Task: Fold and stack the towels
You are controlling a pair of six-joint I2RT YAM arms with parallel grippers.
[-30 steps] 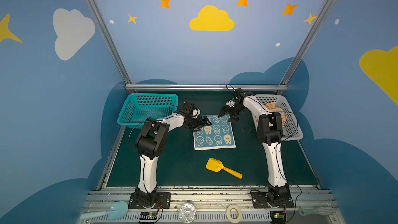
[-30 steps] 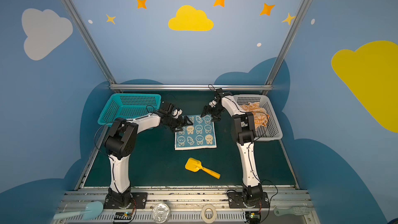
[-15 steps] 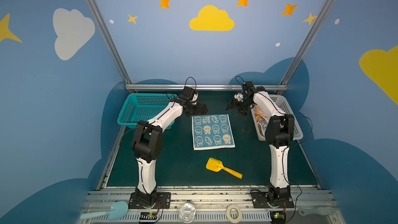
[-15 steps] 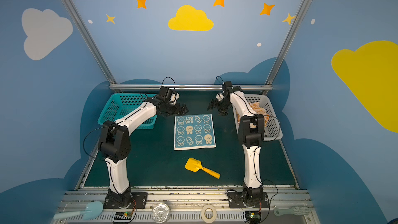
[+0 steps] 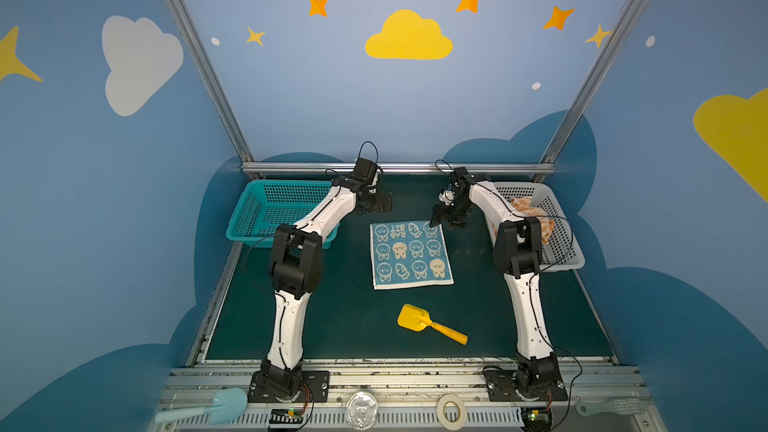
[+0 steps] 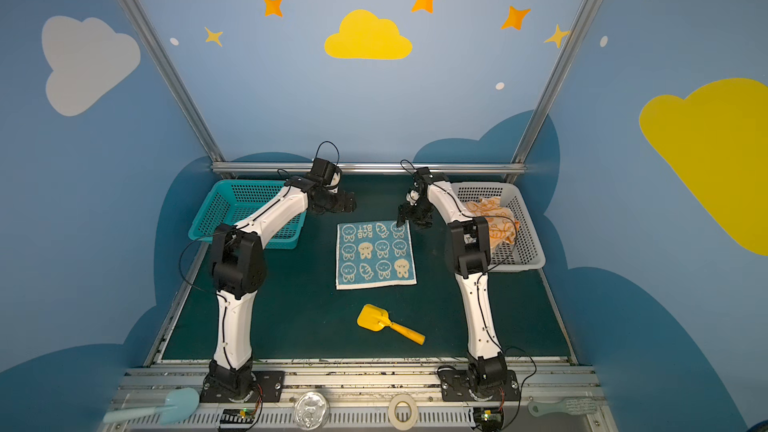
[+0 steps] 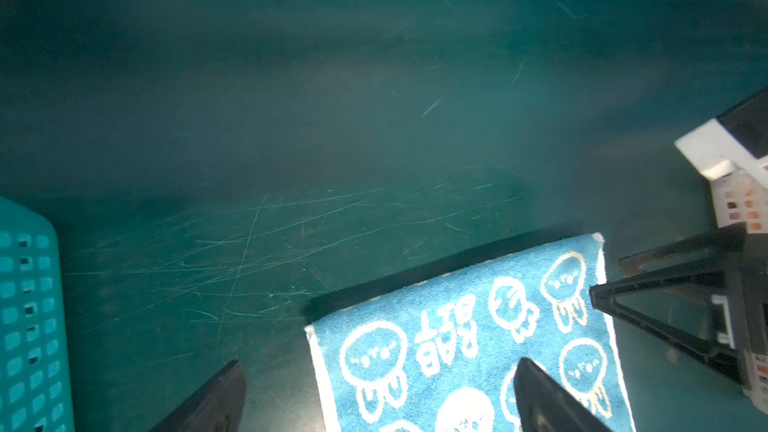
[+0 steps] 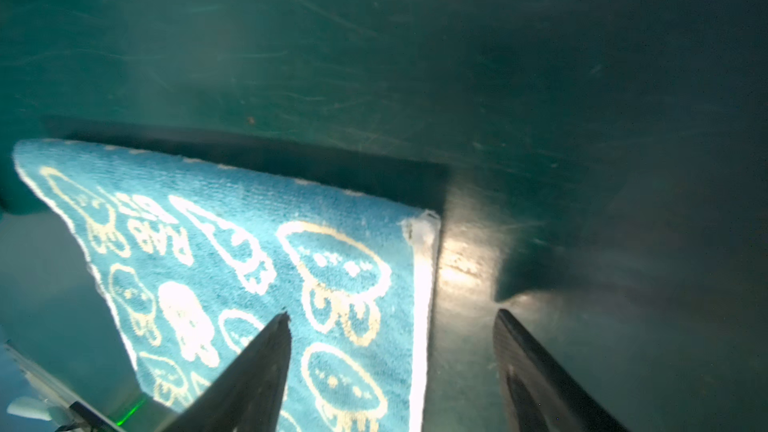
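The blue towel (image 5: 410, 254) lies spread flat near the middle of the tabletop (image 5: 345, 326), print side up; an orange towel (image 5: 534, 216) sits bunched in the white basket (image 5: 561, 261) along the right edge.

The left gripper (image 5: 380, 203) hangs just past the blue towel's back left corner, toward the back edge; in the left wrist view its jaws stand wide, one finger (image 7: 544, 396) over the cloth and the other over bare tabletop, with nothing held.

The right gripper (image 5: 441, 218) is at the towel's back right corner; in the right wrist view its jaws are apart and straddle the cloth's side edge, one finger (image 8: 257, 371) above the print and the other above the tabletop, and they grip nothing; whether the tips touch the cloth cannot be told.

A teal basket (image 5: 272, 214) stands in the back left corner; a yellow scoop (image 5: 430, 323) lies toward the front edge, apart from the blue towel.
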